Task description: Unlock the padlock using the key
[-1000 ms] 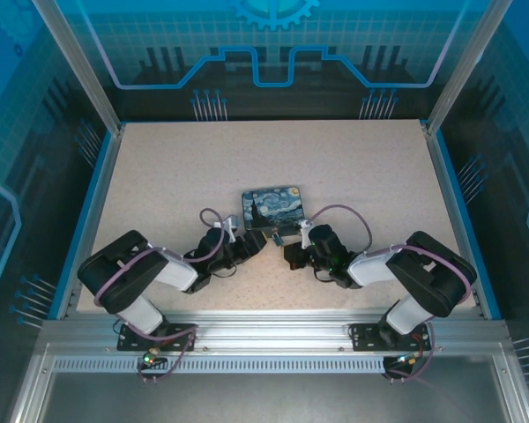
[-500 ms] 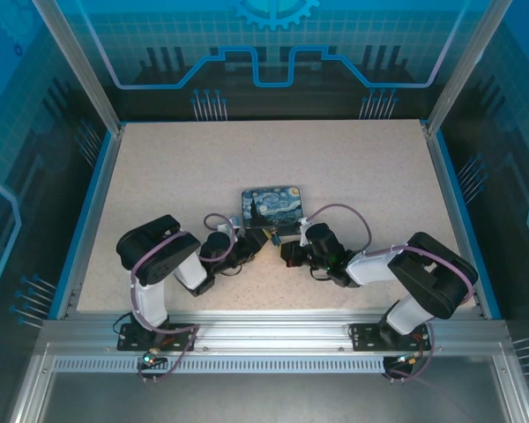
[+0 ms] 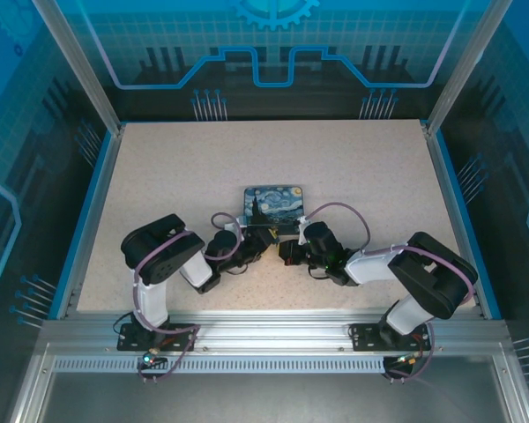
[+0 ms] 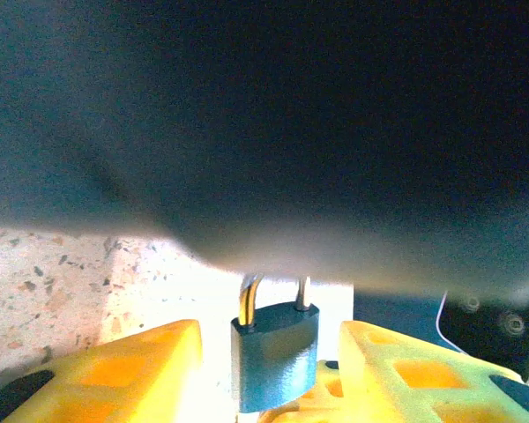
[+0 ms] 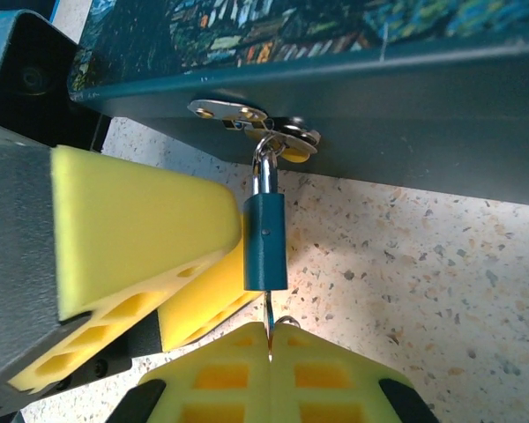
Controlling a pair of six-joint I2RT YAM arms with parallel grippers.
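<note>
The small blue padlock [image 5: 265,242] hangs by its silvery shackle from the hasp [image 5: 254,119] on the front of the starry-night tin [image 3: 274,204]. A thin grey key [image 5: 269,315] enters the padlock's underside, and my right gripper [image 5: 271,342] is shut on it just below. In the left wrist view the padlock [image 4: 273,357] stands between the yellow fingers [image 4: 132,370] of my left gripper [image 4: 270,361], with a gap on each side, so the gripper is open. Both grippers meet in front of the tin, the left gripper [image 3: 263,240] and the right gripper [image 3: 285,251].
The speckled table [image 3: 353,167] has blue rails at its left and right sides and an aluminium frame along the near edge. Free room lies behind and beside the tin. The left gripper's fingers [image 5: 141,229] crowd the padlock's left side in the right wrist view.
The left arm has pulled its elbow in and moved its gripper right, up to the padlock, with its jaws narrowing. The right gripper has stayed shut on the key.
</note>
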